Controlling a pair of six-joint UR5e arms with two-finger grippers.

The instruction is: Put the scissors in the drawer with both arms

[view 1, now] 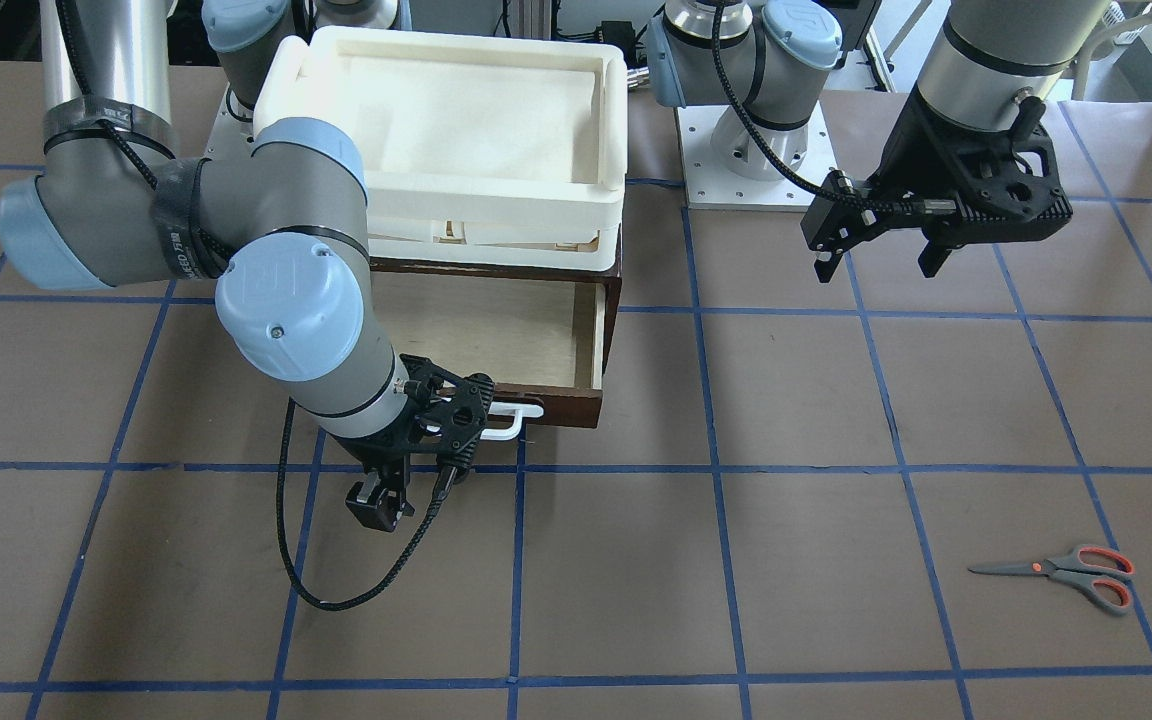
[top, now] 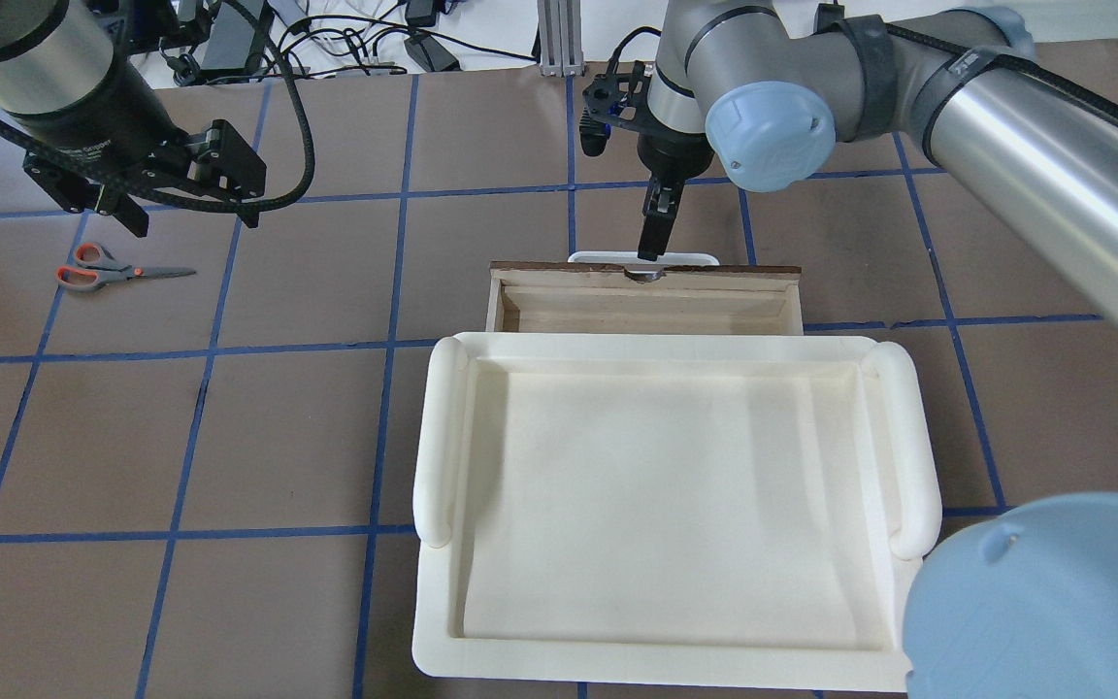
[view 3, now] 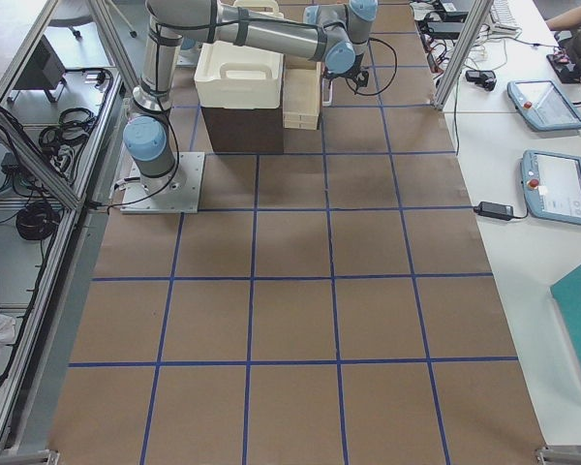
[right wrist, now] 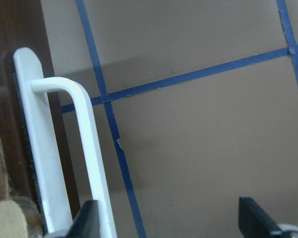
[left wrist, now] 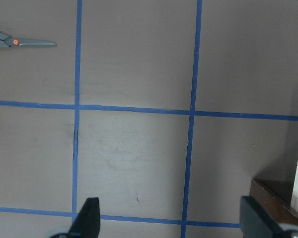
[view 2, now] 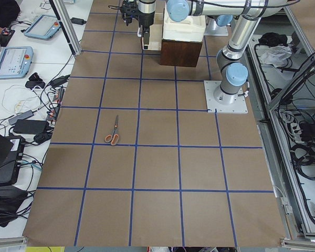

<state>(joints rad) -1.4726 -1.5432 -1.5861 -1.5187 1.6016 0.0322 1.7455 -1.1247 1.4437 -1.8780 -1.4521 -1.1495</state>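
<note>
The scissors (top: 108,274) lie flat on the brown table on my left side; they also show in the front view (view 1: 1056,572) and at the top left of the left wrist view (left wrist: 20,42). My left gripper (top: 192,218) hangs open and empty above the table, beside the scissors and apart from them. The brown drawer (top: 646,275) is pulled out, and its pale inside (view 1: 486,330) holds nothing. My right gripper (right wrist: 171,220) is open at the drawer's white bar handle (right wrist: 89,163). The bar runs along one fingertip (right wrist: 87,220). The jaws are not closed on it.
A cream-white plastic tray (top: 438,437) sits on top of the brown cabinet (view 2: 181,52) that holds the drawer. Blue tape lines grid the table. Tablets and cables lie on side benches beyond the table's edge (view 3: 562,184).
</note>
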